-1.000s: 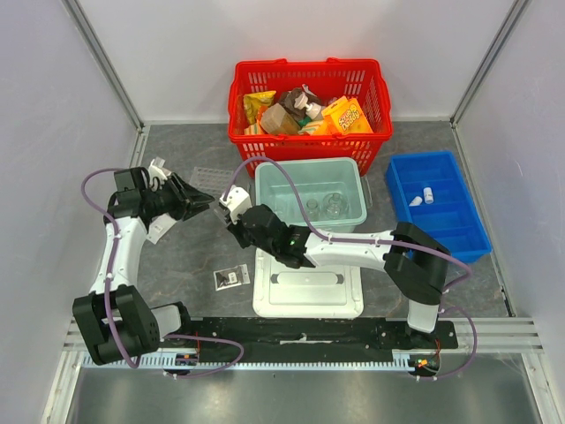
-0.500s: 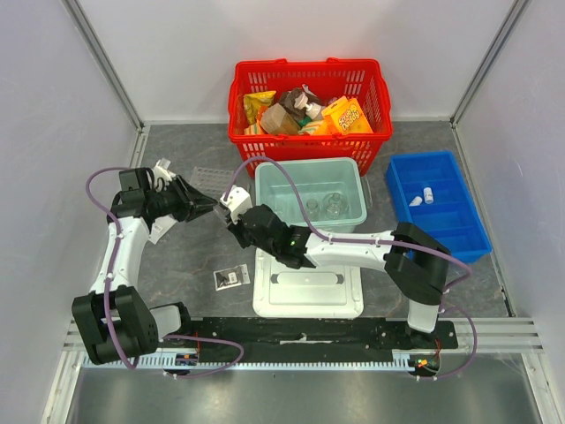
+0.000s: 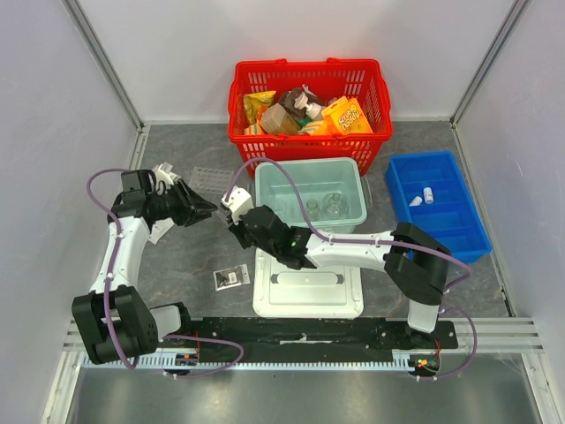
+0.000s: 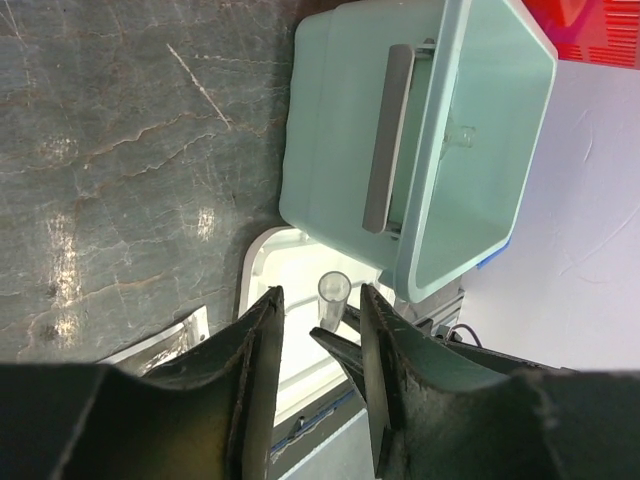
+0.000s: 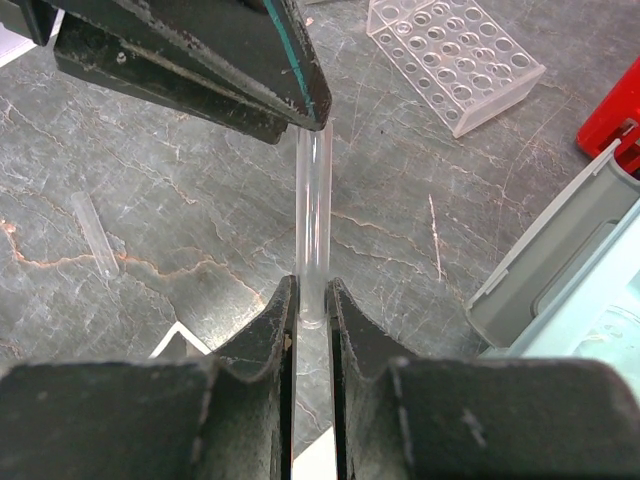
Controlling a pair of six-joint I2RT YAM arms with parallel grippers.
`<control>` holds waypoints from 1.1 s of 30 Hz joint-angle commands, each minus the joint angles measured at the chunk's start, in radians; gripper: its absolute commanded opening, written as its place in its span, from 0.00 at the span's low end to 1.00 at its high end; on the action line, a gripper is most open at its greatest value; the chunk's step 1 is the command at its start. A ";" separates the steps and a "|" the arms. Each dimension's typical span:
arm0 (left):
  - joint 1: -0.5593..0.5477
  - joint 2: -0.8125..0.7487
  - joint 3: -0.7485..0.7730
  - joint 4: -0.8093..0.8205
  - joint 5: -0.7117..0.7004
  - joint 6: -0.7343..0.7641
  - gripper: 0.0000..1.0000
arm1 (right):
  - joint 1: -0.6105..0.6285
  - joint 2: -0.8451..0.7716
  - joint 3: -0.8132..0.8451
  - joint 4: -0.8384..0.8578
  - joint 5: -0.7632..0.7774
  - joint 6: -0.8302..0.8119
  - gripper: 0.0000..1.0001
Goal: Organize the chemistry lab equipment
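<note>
Dark veined stone makes up the counter (image 3: pixel 185 256), walled in white on three sides. Nearest the arm bases lies a white lid (image 3: pixel 307 291), and just left of it a small clear packet (image 3: pixel 231 277) with a dark insert lies flat.

Past these the two arms meet left of centre. The right claw (image 5: pixel 312 290) is clamped on the lower end of a clear test tube (image 5: pixel 312 210), its fingers pressed against the glass on both sides. The tube is held above the counter and points toward the left claw (image 4: pixel 320 294). That claw's fingers stand apart, with the tube's open mouth between them, touching neither. A second tube (image 5: pixel 95 248) lies loose on the stone nearby.

Just beyond the lid sits a teal bin (image 3: pixel 291 190) with clear glass flasks (image 3: pixel 334 207) inside. A clear well plate (image 3: pixel 212 179) rests on the counter to its left. To its right a blue tray (image 3: pixel 450 231) holds tiny white vials (image 3: pixel 428 194).

Farthest back, against the wall, a red basket (image 3: pixel 243 124) holds orange and yellow snack packs (image 3: pixel 346 115).
</note>
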 commanded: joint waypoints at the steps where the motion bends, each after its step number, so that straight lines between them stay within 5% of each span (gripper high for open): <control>1: -0.005 -0.002 0.034 -0.021 -0.013 0.048 0.43 | 0.002 -0.045 -0.009 0.052 0.025 -0.006 0.19; 12: -0.017 0.007 0.006 0.014 0.056 0.016 0.37 | 0.002 -0.035 -0.006 0.066 0.003 -0.001 0.20; 22: -0.027 -0.005 0.009 0.023 0.046 0.011 0.09 | 0.002 -0.024 -0.002 0.063 0.011 -0.001 0.25; 26: -0.033 -0.005 0.015 0.039 0.009 0.023 0.07 | 0.002 -0.016 0.020 0.054 0.017 0.005 0.34; 33: -0.037 -0.016 0.075 0.133 -0.267 0.048 0.06 | 0.002 -0.108 0.021 -0.020 0.046 0.017 0.67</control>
